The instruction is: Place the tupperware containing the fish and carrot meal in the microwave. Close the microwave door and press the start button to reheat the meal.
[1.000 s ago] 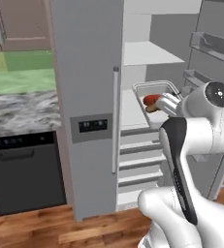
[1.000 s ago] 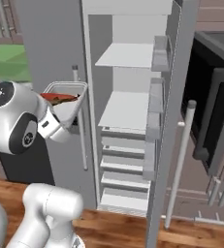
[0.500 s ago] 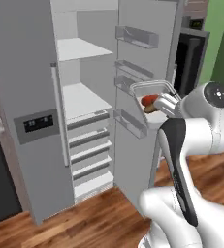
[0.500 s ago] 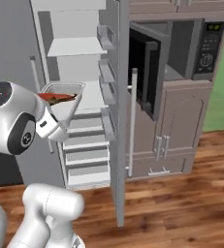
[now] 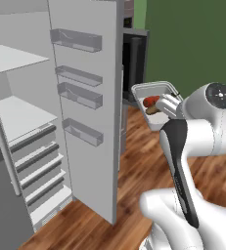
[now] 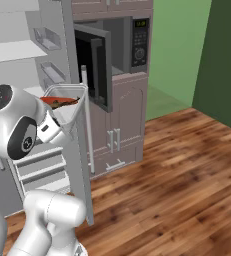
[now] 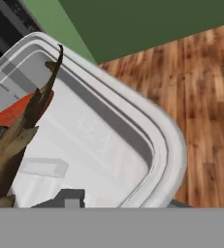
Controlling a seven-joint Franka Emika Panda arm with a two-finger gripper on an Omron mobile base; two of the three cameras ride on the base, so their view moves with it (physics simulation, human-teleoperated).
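You have the open fridge door (image 5: 87, 122) standing edge-on just left of the gripper (image 5: 167, 106), its shelf bins facing the fridge shelves (image 5: 16, 117); in the right base view that door sits between the arm and the microwave (image 6: 122, 47). The microwave door (image 6: 93, 67) hangs open, swung out toward you (its bar handle on the near edge). Wood floor (image 6: 177, 175) lies clear to the right. Your gripper is clamped on the near rim of the tupperware (image 5: 154, 97), holding it in the air beside the fridge door edge. The container sits roughly level, long axis running front to back, with the fish and carrot meal (image 5: 152, 103) inside.
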